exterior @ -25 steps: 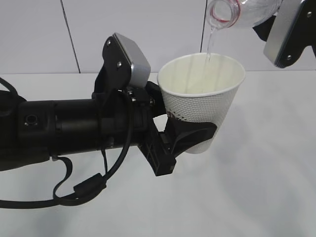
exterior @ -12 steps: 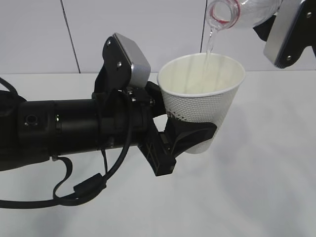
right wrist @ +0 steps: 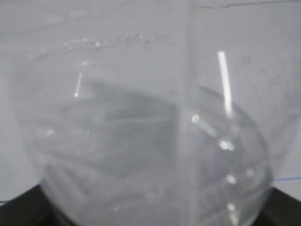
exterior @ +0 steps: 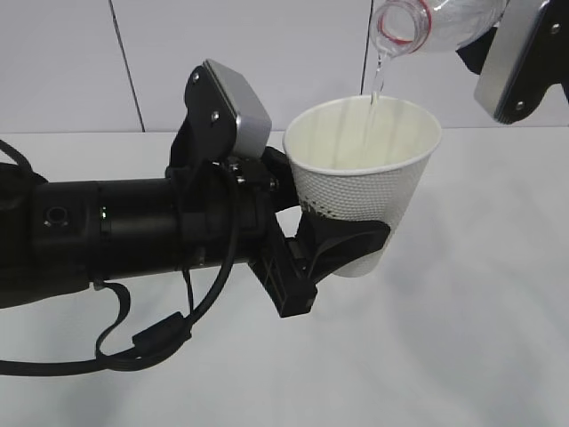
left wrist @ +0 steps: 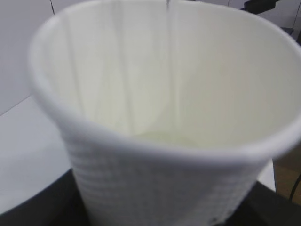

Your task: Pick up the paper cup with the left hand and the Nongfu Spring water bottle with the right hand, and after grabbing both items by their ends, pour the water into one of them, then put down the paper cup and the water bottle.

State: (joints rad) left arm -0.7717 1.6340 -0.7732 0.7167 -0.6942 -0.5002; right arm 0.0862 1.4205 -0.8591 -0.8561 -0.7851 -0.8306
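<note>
Pouring was underway, so the setup made sense. The left hand (exterior: 342, 249) had its claw clamped round the bottom end of the paper cup (exterior: 364, 182), keeping it upright in the air over the desk (exterior: 480, 338), so the mouth stayed wide open. The right hand (exterior: 520, 58) gripped the Nongfu Spring water bottle (exterior: 427, 20) at its base, tipped neck-down above the cup's far rim, so the water (exterior: 373, 84) fell as a thin stream straight inside. Neither thing touched the desk.
</note>
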